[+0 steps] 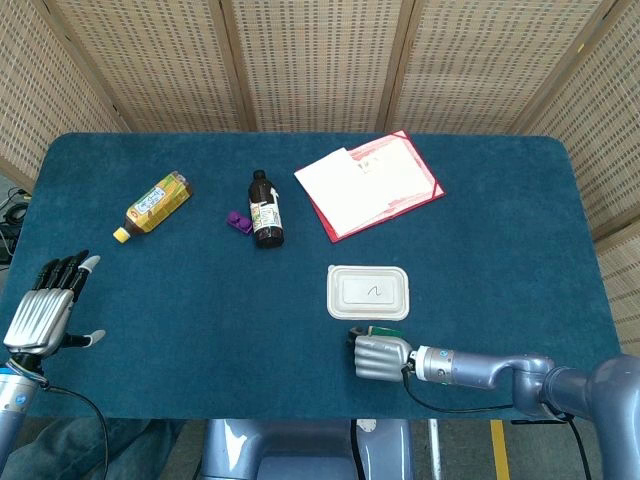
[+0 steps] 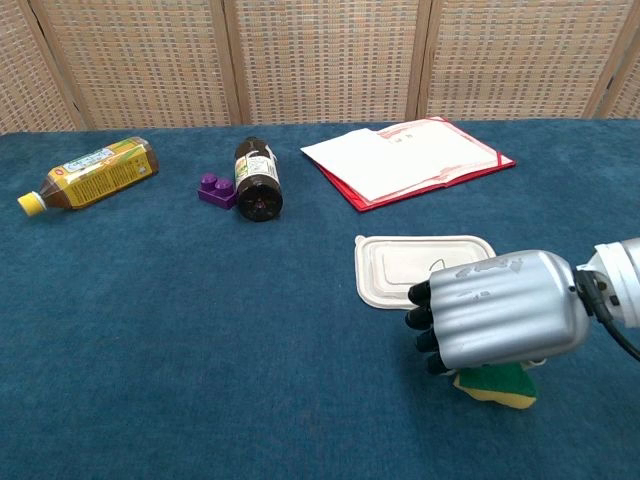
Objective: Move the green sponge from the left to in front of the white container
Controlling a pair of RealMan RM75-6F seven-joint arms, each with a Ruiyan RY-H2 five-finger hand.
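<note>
My right hand (image 1: 380, 357) (image 2: 495, 310) grips the green sponge (image 2: 497, 384), whose green and yellow edge shows below the hand in the chest view; a sliver of the sponge (image 1: 378, 331) shows above the hand in the head view. The hand is just in front of the white container (image 1: 368, 292) (image 2: 400, 265), a flat lidded box. My left hand (image 1: 42, 308) hovers at the table's left edge, its fingers apart and holding nothing.
A yellow drink bottle (image 1: 152, 206) lies at the back left. A dark bottle (image 1: 265, 209) and a purple block (image 1: 238, 221) lie near the middle. A red folder with white paper (image 1: 368, 183) lies behind the container.
</note>
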